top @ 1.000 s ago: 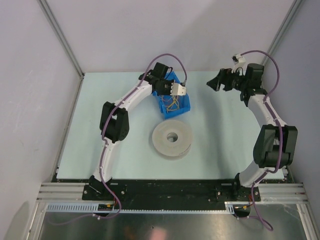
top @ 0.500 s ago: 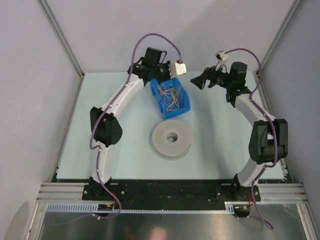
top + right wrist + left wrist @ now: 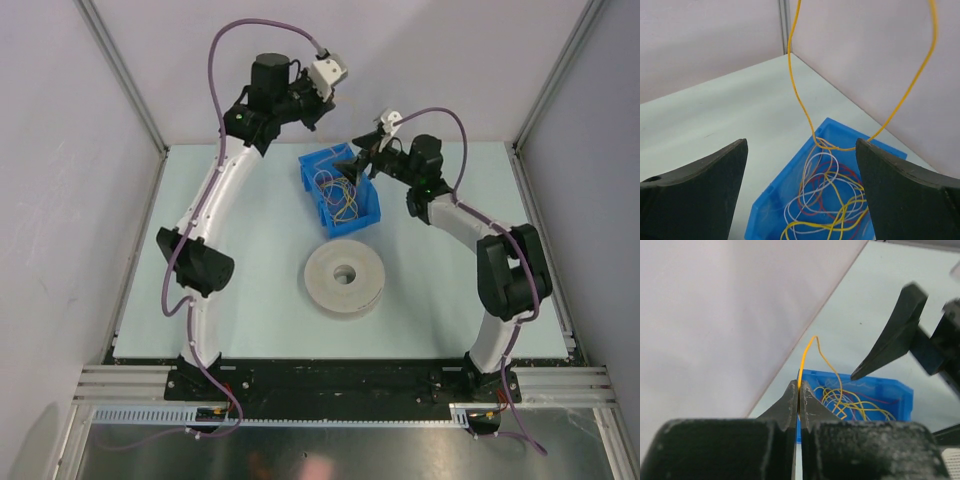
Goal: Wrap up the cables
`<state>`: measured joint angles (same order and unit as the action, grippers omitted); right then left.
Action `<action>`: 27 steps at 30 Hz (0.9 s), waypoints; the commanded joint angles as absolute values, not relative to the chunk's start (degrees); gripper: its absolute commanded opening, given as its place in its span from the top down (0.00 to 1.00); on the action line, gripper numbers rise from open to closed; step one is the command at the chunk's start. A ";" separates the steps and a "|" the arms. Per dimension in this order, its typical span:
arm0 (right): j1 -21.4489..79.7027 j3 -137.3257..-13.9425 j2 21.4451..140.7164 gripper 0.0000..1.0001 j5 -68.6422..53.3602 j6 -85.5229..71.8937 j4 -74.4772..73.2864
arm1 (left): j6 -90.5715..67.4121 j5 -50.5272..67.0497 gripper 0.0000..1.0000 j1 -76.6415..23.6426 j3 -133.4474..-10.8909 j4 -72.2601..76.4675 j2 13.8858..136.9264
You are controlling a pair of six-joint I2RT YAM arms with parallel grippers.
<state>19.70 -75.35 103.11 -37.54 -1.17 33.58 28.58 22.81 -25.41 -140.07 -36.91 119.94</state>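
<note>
Top external view: far-centre on the table [image 3: 250, 300], a blue bin [image 3: 352, 227] holds tangled cables [image 3: 338, 195]; the left gripper [image 3: 799, 395], pinched shut on a yellow strand [image 3: 807, 347], holds it hanging in a loop above the bin, dead ahead between the wide-open, empty jaws of the right gripper [image 3: 800, 145].

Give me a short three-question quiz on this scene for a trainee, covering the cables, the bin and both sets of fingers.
1. True or false: the left fingers are shut on a yellow cable.
2. Where does the loose tangle of cables lie? A: in the blue bin. B: on the grey disc. C: on the bare table.
3. Fill in the blank: the right fingers stand ___, gripping nothing.

Key: 1 true; 2 A; 3 open.
</note>
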 commanded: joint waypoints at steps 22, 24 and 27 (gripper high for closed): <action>25.02 -76.38 110.61 0.28 -22.56 6.99 46.25 | -11.26 18.77 1.00 -22.54 -143.01 -8.94 97.34; 25.04 -76.38 111.08 0.34 -21.99 7.61 46.56 | -11.93 18.78 1.00 -22.58 -142.85 -8.39 96.40; 25.09 -76.48 111.95 0.41 -21.05 8.00 48.04 | -12.63 18.98 1.00 -22.59 -141.73 -7.95 94.98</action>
<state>25.12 -75.35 110.39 -23.79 6.15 43.59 -9.39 19.68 -22.63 -141.14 -11.18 97.65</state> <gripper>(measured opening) 0.625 0.008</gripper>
